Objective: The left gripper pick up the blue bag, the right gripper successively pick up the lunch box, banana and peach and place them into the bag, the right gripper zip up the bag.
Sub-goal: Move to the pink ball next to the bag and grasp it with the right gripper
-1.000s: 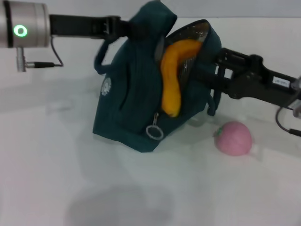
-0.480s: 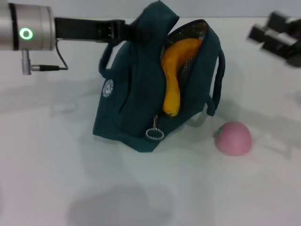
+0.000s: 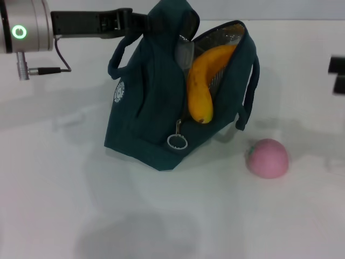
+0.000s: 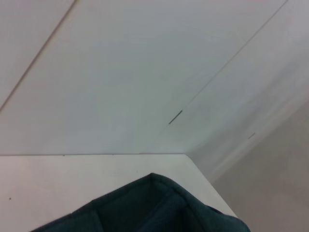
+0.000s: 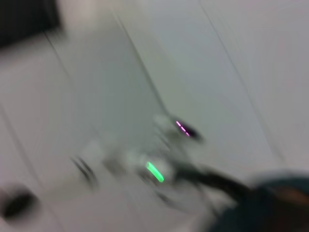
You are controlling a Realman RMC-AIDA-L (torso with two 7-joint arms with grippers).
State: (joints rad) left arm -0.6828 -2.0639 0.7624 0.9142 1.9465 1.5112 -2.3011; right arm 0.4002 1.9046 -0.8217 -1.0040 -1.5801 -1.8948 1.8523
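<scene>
Left gripper (image 3: pixel 141 22) clenched on soft teal fabric blue bag (image 3: pixel 145 102), w/ curved smooth banana (image 3: pixel 202 86) poking out; round pink peach (image 3: pixel 267 157) beside. Right gripper (image 3: pixel 337 75) at edge, jaw state unclear.

The head camera looks forward and down at the table (image 3: pixel 64 205) from some way off, taking in the whole bag (image 3: pixel 145 124). The left wrist camera sits right against the bag's top edge (image 4: pixel 154 208), facing up toward the walls (mostly pale panels). The right wrist camera, blurred, also catches that bag (image 5: pixel 280 198) at one corner.
</scene>
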